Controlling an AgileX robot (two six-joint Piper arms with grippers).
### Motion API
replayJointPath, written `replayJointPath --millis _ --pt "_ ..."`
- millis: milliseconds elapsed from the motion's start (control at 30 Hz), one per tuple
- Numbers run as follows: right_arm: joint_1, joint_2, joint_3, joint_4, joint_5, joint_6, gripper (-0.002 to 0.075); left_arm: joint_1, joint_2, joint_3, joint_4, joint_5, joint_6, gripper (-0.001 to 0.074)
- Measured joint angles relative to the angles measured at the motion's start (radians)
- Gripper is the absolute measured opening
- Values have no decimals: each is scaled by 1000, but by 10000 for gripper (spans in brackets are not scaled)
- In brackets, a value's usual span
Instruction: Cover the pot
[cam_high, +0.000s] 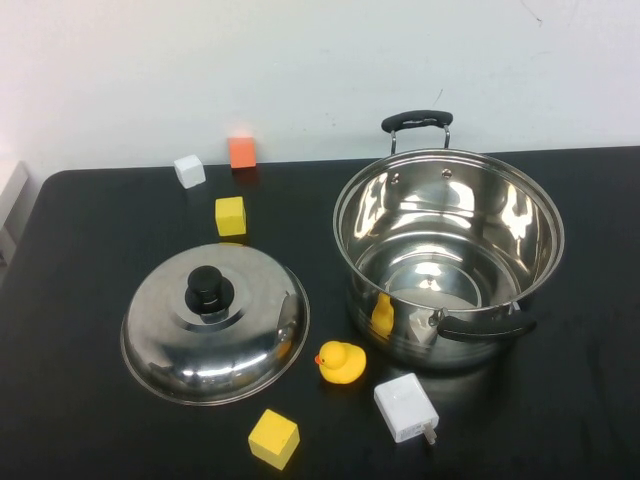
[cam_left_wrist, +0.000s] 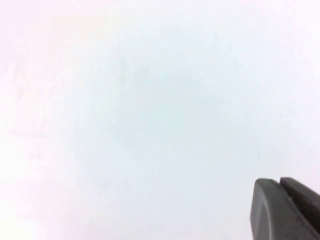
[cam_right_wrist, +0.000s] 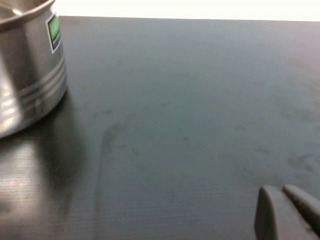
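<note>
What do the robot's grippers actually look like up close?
Little shows. The left gripper appears only as a dark grey, matte, rounded fingertip block in a corner of its wrist view. The right gripper looks the same: dark grey, blunt, smooth. No cables or markings are visible, and neither arm appears in the high view.

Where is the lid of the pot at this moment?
In the high view the lid lies knob-up on the table's left half, left of the pot, beside the rubber duck. Neither gripper shows there.

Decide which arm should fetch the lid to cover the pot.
Probably left: the lid lies on the robot's left, the pot on its right. Left hand faces a blank surface; right hand is near the pot.
</note>
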Motion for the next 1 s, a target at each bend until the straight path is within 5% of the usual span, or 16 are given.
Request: replayJointPath --millis 300,600,1000 --pt "0 0 0 0 0 0 -2 0 0 0 -8 -108 -4 -3" --pt "0 0 0 0 0 0 -2 0 -2 -10 -296 59 2 -3" --pt "0 0 0 0 0 0 -2 0 362 -471 -333 162 127 -2"
